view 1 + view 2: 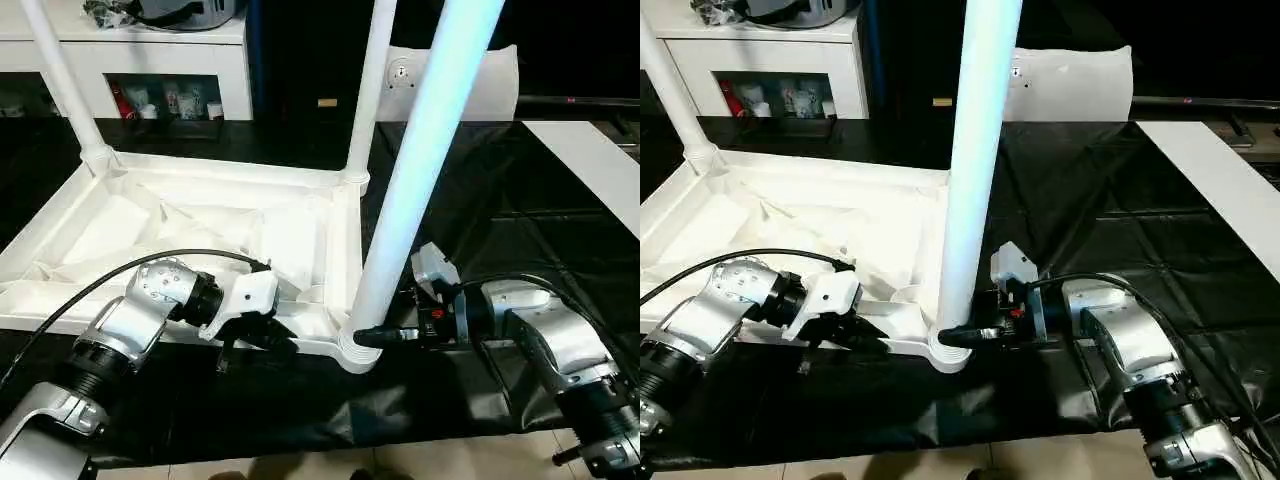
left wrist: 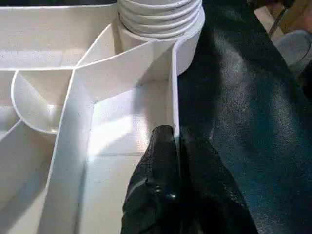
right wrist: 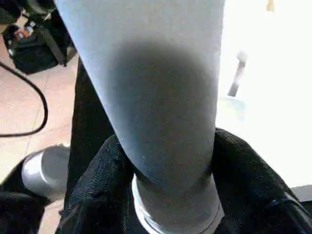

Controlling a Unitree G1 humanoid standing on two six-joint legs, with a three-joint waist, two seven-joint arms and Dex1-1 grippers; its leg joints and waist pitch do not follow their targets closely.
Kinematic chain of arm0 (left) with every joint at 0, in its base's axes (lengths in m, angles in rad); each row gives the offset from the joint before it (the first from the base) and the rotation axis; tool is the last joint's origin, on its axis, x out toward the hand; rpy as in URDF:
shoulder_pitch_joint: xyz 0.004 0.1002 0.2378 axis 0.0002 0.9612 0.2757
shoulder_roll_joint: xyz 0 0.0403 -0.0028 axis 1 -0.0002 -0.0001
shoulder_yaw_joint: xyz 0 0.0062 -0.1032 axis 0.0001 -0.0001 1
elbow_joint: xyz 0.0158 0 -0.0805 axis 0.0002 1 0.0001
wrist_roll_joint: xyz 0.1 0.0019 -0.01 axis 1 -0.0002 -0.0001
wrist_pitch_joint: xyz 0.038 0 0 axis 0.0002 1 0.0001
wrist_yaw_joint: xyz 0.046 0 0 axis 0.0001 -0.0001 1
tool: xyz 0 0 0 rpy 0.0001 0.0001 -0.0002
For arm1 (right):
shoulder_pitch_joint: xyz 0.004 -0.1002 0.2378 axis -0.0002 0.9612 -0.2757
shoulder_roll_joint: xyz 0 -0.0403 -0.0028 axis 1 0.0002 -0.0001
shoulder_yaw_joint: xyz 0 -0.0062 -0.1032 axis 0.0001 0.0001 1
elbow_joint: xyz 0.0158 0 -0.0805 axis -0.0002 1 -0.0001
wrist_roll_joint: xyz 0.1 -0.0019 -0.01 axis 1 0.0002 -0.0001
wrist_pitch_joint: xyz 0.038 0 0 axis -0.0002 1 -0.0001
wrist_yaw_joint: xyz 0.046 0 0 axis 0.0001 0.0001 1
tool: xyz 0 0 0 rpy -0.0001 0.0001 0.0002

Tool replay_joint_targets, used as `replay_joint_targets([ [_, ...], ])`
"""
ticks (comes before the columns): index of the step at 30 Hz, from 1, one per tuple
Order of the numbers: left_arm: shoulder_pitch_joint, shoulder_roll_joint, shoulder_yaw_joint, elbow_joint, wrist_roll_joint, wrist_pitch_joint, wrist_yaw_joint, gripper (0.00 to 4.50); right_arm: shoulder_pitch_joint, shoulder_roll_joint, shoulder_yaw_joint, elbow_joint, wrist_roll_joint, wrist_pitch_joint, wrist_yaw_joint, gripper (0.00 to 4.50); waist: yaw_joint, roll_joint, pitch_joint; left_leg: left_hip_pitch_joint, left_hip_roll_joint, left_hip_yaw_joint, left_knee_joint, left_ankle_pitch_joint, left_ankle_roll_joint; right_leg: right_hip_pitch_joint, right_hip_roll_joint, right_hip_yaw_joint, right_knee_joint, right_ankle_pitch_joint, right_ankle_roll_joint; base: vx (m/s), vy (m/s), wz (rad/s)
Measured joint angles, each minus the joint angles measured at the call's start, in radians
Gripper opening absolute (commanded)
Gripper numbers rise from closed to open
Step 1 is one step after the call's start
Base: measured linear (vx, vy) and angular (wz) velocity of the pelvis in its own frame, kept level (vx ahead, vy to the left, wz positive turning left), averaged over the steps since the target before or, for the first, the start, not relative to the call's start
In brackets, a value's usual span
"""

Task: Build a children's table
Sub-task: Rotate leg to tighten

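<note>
Head view: the upturned table top (image 1: 150, 225) lies on the black cover (image 1: 480, 200); the right gripper (image 1: 385, 337) clasps the near leg (image 1: 420, 160) at its socket.
Left wrist: left gripper (image 2: 176, 161) pinches the top's rim.
Right wrist: fingers (image 3: 97, 180) wrap the leg's base.

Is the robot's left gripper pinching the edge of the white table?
Yes: the left gripper is shut on the table top's rim, one black finger on each side.
</note>
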State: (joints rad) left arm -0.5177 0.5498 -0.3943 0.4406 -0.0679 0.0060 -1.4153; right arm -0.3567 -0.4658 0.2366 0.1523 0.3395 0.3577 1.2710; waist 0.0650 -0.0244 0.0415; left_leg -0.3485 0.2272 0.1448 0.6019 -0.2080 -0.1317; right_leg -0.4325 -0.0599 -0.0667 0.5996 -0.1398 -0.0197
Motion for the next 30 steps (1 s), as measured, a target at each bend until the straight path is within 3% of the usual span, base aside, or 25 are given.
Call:
replay_joint_targets([
  [4, 0.002, -0.029, 0.031, 0.0, 0.008, 0.102, 0.082, 0.0, 0.04, 0.068, -0.035, -0.032, -0.028, 0.02, -0.162, 1.99, -0.007, 0.0, 0.0, 0.001, 0.0, 0.0, 0.001, 0.0, -0.001, 0.0, 0.0, 0.0, 0.001, 0.0, 0.0, 0.0, 0.0, 0.0],
  [7, -0.009, -0.075, 0.064, 0.009, 0.028, 0.185, 0.192, 0.0, 0.03, 0.154, -0.076, -0.016, -0.085, 0.041, -0.353, 1.98, -0.027, 0.0, 0.0, 0.002, -0.001, 0.0, 0.003, 0.001, -0.002, 0.0, 0.0, 0.0, 0.0, 0.0, 0.0, 0.0, 0.0, 0.0],
  [10, -0.04, -0.144, 0.084, 0.032, 0.057, 0.265, 0.324, 0.0, -0.024, 0.255, -0.118, 0.039, -0.14, 0.079, -0.564, 1.96, -0.043, 0.001, -0.001, 0.001, -0.002, -0.001, 0.005, 0.001, -0.002, -0.002, 0.0, 0.0, -0.001, 0.0, 0.0, 0.0, 0.0, 0.0],
  [16, -0.094, -0.294, 0.125, 0.081, 0.103, 0.382, 0.59, 0.0, -0.156, 0.43, -0.193, 0.177, -0.231, 0.124, -0.952, 1.96, -0.054, 0.006, -0.002, -0.001, -0.004, 0.0, 0.005, 0.001, -0.001, -0.001, -0.002, 0.001, -0.005, 0.0, 0.0, 0.0, 0.0, 0.0],
  [18, -0.102, -0.311, 0.127, 0.08, 0.103, 0.405, 0.618, 0.0, -0.168, 0.443, -0.199, 0.197, -0.243, 0.109, -0.986, 1.96, -0.052, 0.007, -0.002, -0.001, -0.004, 0.0, 0.004, 0.001, 0.0, -0.001, -0.002, 0.001, -0.005, 0.0, 0.0, 0.0, 0.0, 0.0],
  [20, -0.102, -0.317, 0.133, 0.075, 0.104, 0.412, 0.623, 0.0, -0.169, 0.449, -0.201, 0.205, -0.251, 0.086, -0.993, 2.65, -0.05, 0.009, -0.003, 0.0, -0.004, 0.0, 0.0, 0.0, 0.001, -0.001, -0.002, 0.001, -0.004, 0.001, -0.001, 0.026, -0.004, 0.02],
  [24, -0.101, -0.315, 0.131, 0.062, 0.107, 0.41, 0.616, 0.0, -0.144, 0.464, -0.204, 0.192, -0.255, 0.036, -0.999, 2.95, -0.041, 0.011, -0.002, 0.0, -0.002, 0.0, -0.007, 0.0, 0.0, -0.004, 0.0, 0.0, -0.004, 0.003, -0.007, 0.013, -0.002, 0.01],
  [30, -0.07, -0.247, 0.101, 0.033, 0.104, 0.313, 0.505, 0.0, -0.025, 0.409, -0.18, 0.081, -0.22, -0.025, -0.861, 3.53, -0.033, 0.012, -0.002, 0.0, -0.002, 0.0, -0.009, 0.0, 0.0, -0.004, 0.0, 0.0, -0.004, 0.002, -0.007, 0.0, 0.0, 0.0],
])
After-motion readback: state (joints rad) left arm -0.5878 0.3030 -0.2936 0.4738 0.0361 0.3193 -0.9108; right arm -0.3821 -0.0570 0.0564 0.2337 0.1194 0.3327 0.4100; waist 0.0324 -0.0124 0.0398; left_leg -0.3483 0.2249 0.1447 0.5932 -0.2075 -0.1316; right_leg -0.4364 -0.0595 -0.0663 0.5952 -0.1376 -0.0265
